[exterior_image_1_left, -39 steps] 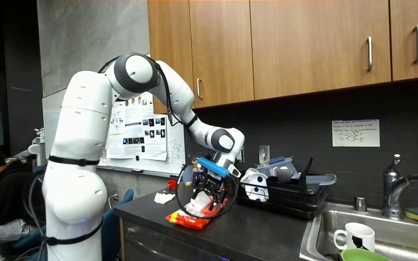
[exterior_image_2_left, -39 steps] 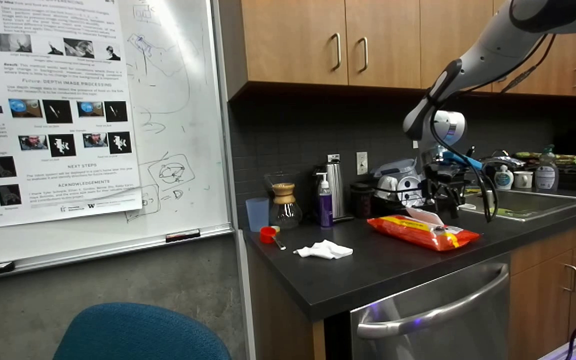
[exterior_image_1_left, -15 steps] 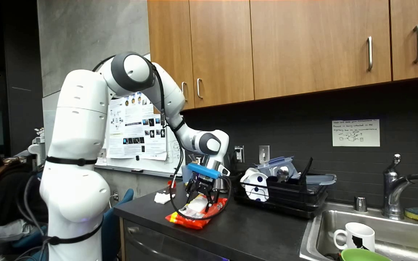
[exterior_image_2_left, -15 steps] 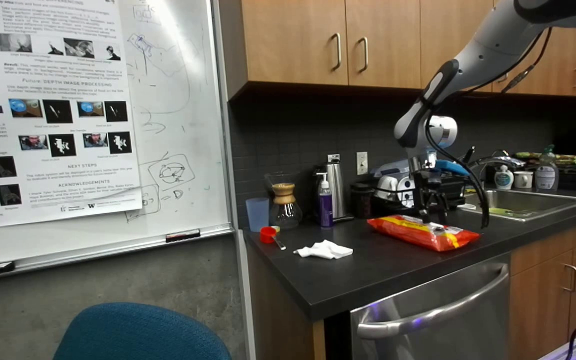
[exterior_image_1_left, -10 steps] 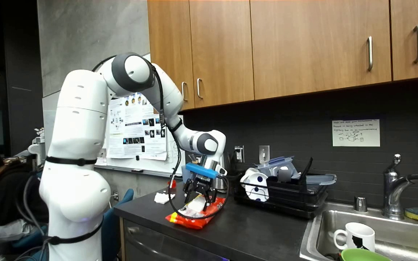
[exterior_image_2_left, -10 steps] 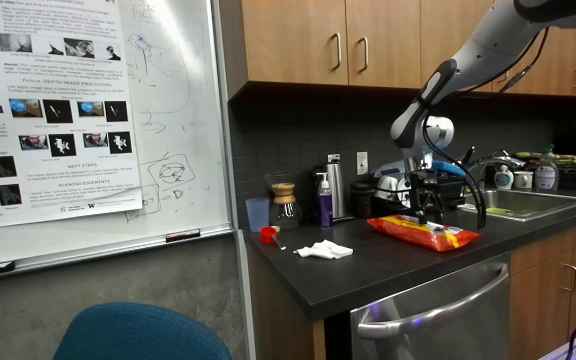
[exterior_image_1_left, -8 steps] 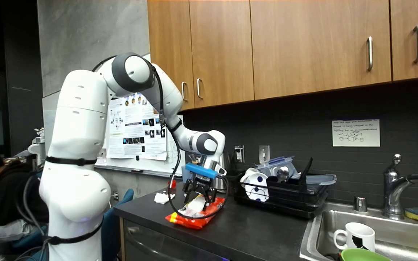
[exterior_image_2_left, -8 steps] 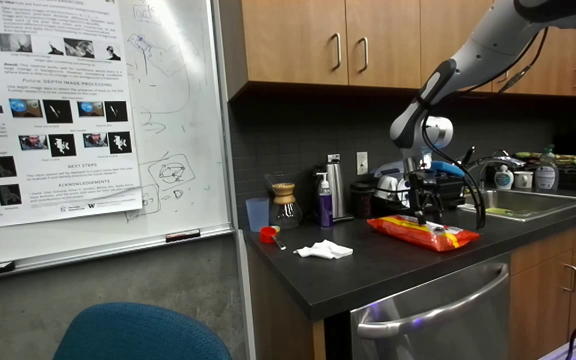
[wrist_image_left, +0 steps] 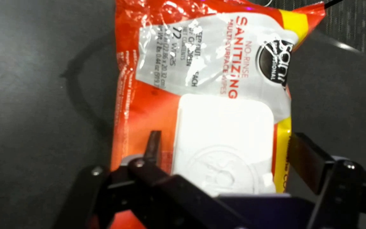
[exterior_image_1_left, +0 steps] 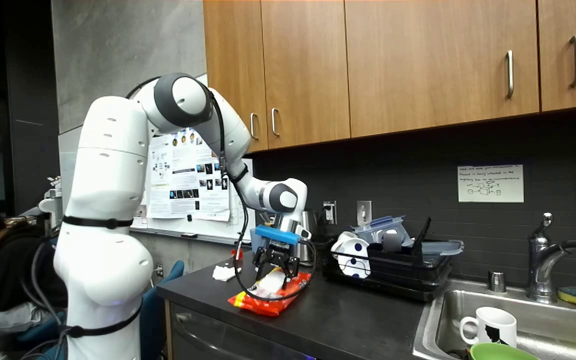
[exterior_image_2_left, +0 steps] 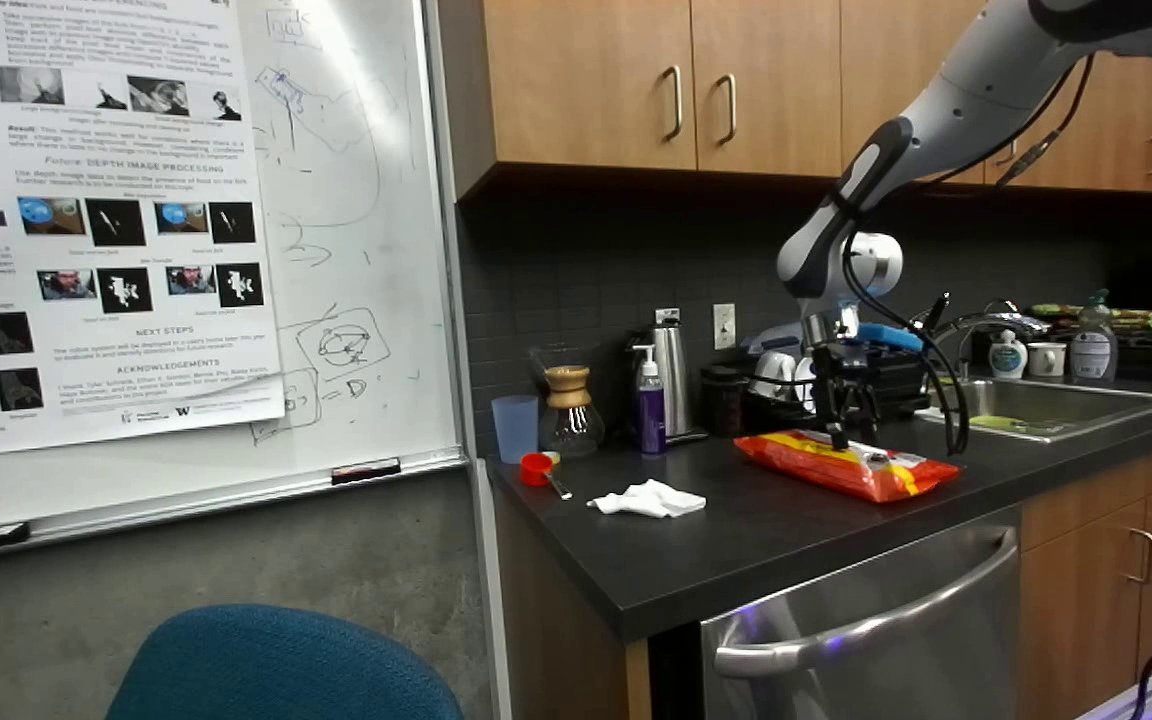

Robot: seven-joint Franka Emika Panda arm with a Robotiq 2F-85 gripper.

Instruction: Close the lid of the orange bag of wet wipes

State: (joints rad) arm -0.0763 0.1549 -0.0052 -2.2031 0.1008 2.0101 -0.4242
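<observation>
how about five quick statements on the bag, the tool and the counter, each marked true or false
1. In the wrist view the tool is open, its jaws on either side of the lid. True.
2. A crumpled sheet lies on the counter, apart from the bag. True.
3. The lid stands upright. False: it lies down on the bag; whether it is latched cannot be told.
4. A cup stands beside the carafe. True.
5. That cup is red. False: it is blue; the scoop near it is red.

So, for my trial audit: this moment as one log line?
lid: lying flat, latching unclear | end effector: open above it, contact unclear | orange bag: on counter
</observation>
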